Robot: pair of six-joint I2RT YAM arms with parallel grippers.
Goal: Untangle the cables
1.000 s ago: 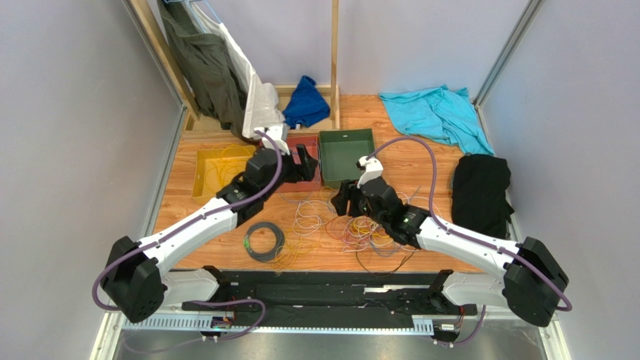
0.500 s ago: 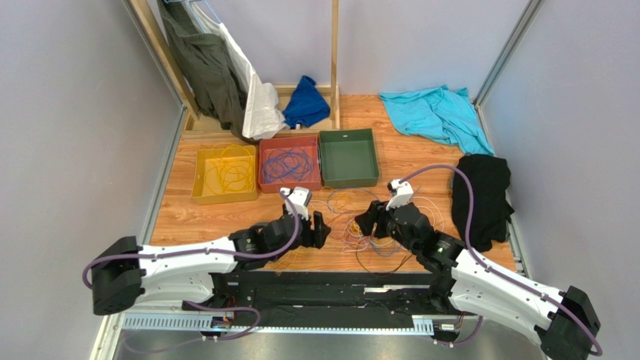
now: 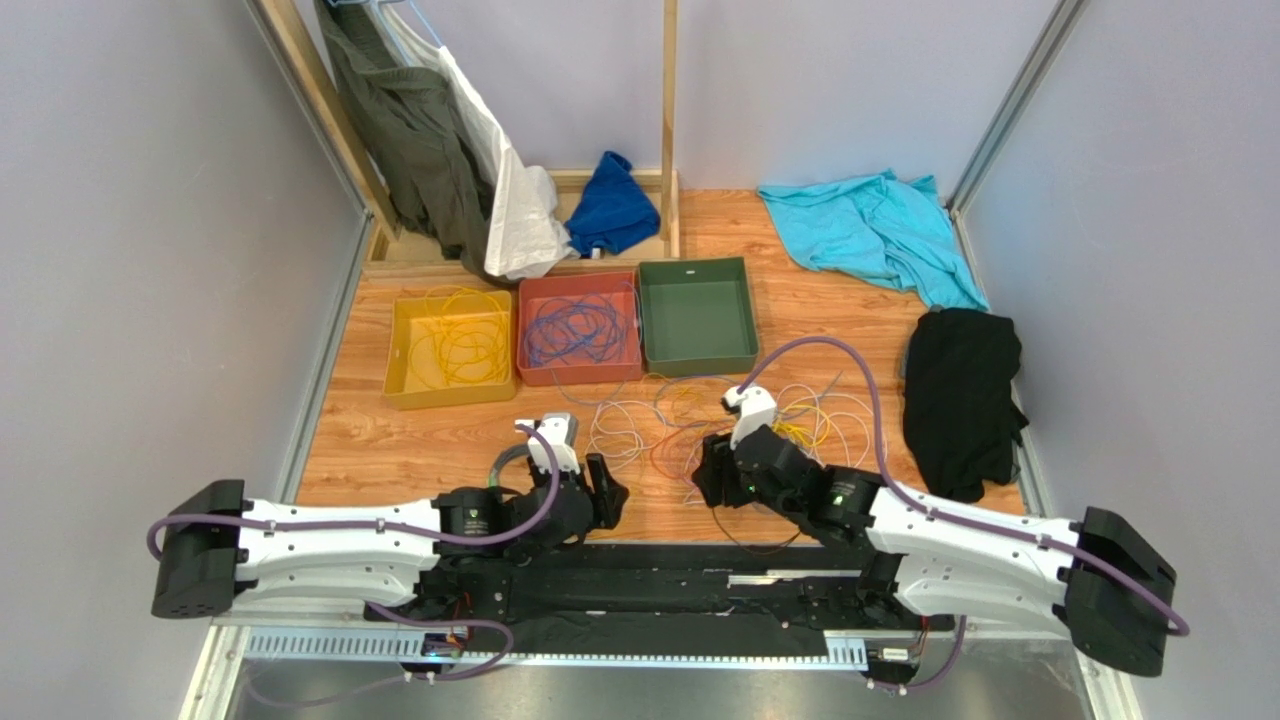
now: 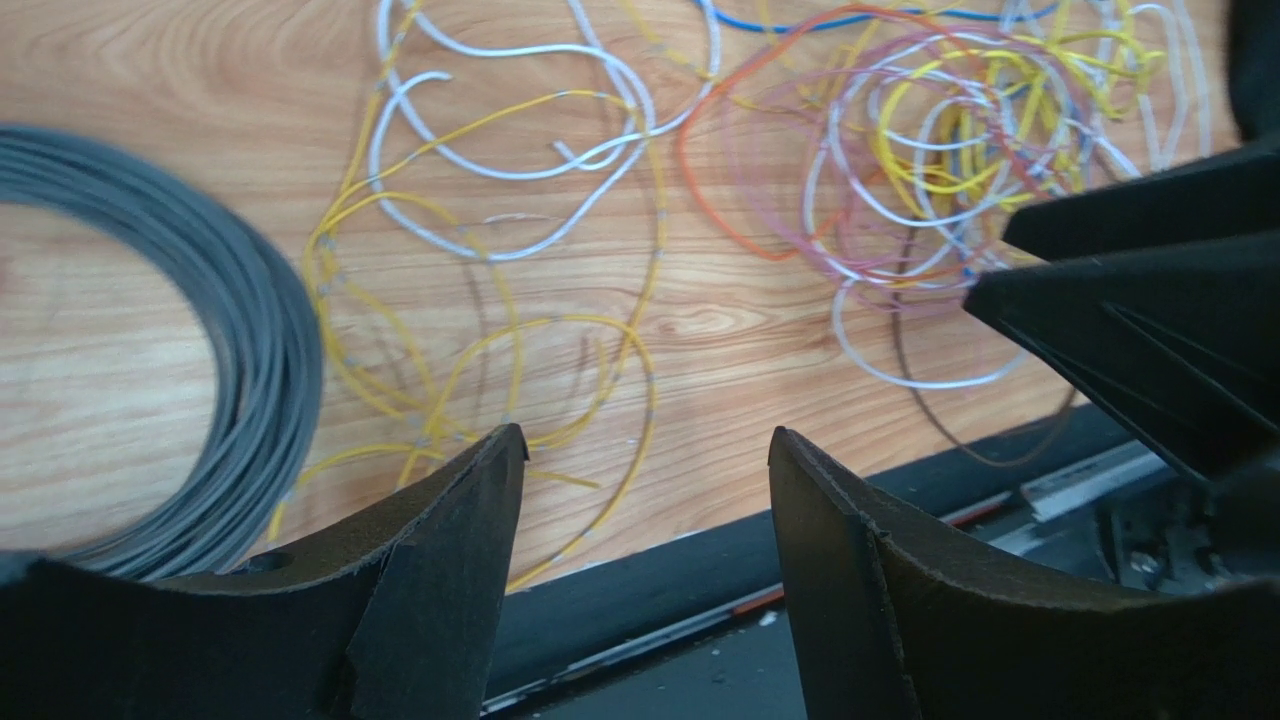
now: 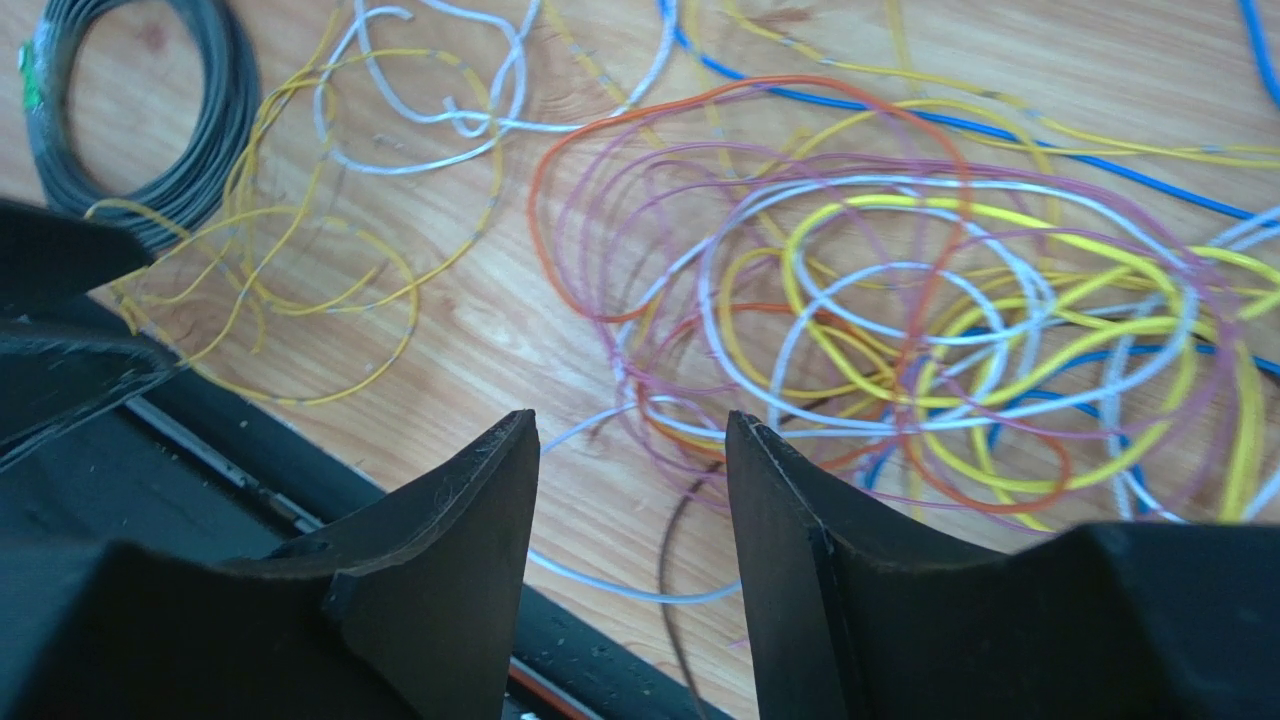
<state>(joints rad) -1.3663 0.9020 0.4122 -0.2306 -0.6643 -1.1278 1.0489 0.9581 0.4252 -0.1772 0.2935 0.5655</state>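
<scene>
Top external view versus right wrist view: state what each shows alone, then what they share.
Only the top external shows the yellow plastic bin, red plastic bin, green plastic bin and turquoise cloth. Only the right wrist shows that the right tool is open. Both show the tangle of thin yellow, white, orange and blue cables on the wooden tabletop.

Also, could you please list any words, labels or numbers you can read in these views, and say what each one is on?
No text is readable.
The green tag on the coil is too small and blurred.
A pale mark on the green bin rim is too small to tell.
</scene>
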